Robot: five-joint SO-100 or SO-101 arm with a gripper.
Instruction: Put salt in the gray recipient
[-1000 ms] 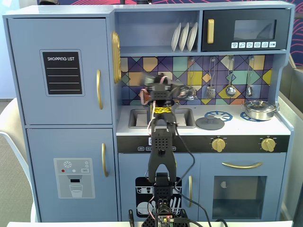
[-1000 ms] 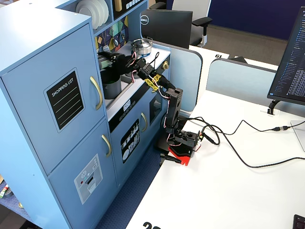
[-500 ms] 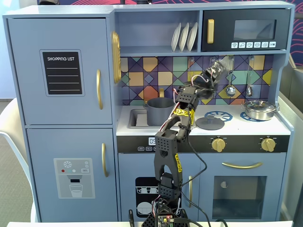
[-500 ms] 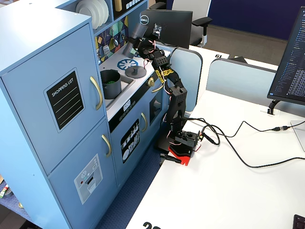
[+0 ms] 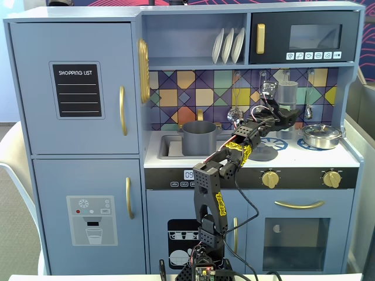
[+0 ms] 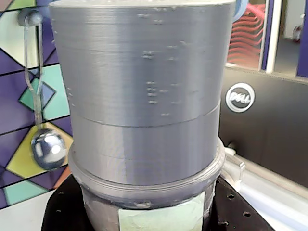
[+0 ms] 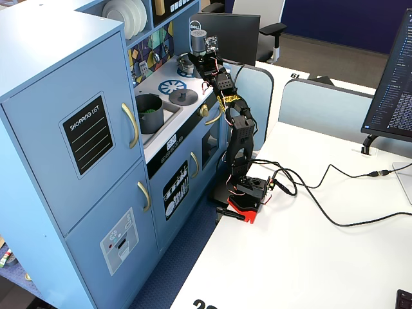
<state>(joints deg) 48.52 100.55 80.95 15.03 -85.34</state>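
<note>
- Filling almost the whole wrist view, a gray ribbed salt shaker (image 6: pixel 144 96) stands upright right against the lens, with a pale label patch at its base.
- Black gripper (image 6: pixel 144 211) parts show on both sides of the shaker's foot in that view; the jaws sit clamped on its lower part.
- Left of the shaker in the wrist view, a shiny metal ladle (image 6: pixel 47 148) hangs against the coloured tile wall.
- In a fixed view, the shaker (image 5: pixel 287 93) is held up in the air by the gripper (image 5: pixel 286 115), above the right side of the toy kitchen's counter (image 5: pixel 153 159).
- The gray pot (image 5: pixel 198 137) sits in the sink to the left in that view, well apart from the shaker.
- A steel pan (image 5: pixel 321 136) rests on the right end of the counter, below and right of the shaker.
- In a fixed view from the side, the arm (image 7: pixel 235 122) stretches from its red base (image 7: pixel 248 205) on the white table up to the shaker (image 7: pixel 198 40), with the pot (image 7: pixel 149 111) nearer the camera.
</note>
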